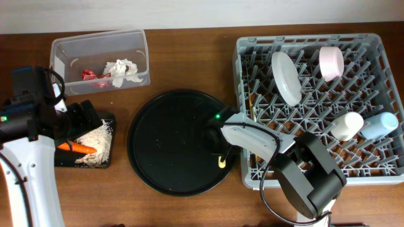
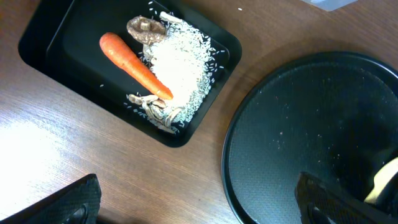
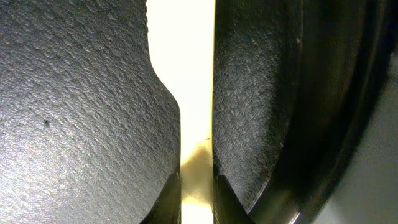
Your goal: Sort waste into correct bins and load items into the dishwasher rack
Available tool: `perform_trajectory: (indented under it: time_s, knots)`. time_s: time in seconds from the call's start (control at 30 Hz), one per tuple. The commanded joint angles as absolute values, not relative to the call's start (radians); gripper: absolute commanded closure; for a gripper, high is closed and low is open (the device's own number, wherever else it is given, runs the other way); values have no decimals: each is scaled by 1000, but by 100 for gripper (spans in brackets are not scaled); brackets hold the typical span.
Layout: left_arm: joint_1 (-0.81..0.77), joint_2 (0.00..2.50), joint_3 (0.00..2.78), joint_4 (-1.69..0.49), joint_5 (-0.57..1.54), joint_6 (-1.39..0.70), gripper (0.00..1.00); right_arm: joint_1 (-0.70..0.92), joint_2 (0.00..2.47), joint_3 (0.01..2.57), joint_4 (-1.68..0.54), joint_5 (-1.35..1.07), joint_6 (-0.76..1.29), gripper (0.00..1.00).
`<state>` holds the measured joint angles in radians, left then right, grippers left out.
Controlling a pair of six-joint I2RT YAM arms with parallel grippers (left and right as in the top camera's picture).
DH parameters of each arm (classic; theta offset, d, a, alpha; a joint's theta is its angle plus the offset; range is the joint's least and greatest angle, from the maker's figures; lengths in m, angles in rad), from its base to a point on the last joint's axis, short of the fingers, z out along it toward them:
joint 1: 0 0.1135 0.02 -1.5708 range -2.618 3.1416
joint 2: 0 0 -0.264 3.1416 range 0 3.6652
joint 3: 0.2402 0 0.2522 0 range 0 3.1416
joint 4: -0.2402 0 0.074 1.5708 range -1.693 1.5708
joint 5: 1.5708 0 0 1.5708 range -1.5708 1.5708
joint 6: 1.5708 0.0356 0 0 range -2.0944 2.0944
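Note:
My right gripper is shut on the pale yellow knife at the right edge of the round black tray. A yellow tip shows below the fingers. My left gripper is open and empty over the shallow black tray. The shallow tray holds the carrot, rice scraps and a brown scrap. The clear tub holds tissues and a red wrapper. The grey rack holds the white dish, pink cup, small white cup and light blue cup.
The round black tray lies between the shallow tray and the rack, with small pale specks on it. My right arm reaches across the rack's front left corner. I do not see the fork.

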<state>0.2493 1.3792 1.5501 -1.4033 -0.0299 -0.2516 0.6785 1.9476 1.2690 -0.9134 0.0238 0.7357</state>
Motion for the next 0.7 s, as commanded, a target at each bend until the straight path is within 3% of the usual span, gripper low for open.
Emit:
perform_trajectory:
  time_s: [0.0, 0.13, 0.17, 0.2, 0.3, 0.57, 0.67]
  knots:
    - [255, 1375, 1547, -1404, -23, -253, 1, 680, 1932, 1306, -962, 69, 737, 95]
    - [255, 1375, 1547, -1404, -23, -253, 1, 680, 1865, 1315, -974, 91, 734, 94]
    - [255, 1375, 1547, -1404, -23, -253, 1, 680, 1865, 1315, -979, 91, 734, 89]
    - [255, 1375, 1547, -1404, -23, -253, 1, 680, 1866, 1314, -980, 86, 735, 66]
    - [255, 1375, 1547, -1404, -23, -253, 1, 700, 1906, 1298, -961, 59, 766, 52]
    - [255, 1375, 1547, -1406, -23, -253, 1, 746, 2004, 1229, -926, 33, 929, 51]
    - [255, 1375, 1547, -1405, -23, -253, 1, 747, 2004, 1227, -920, 4, 929, 66]
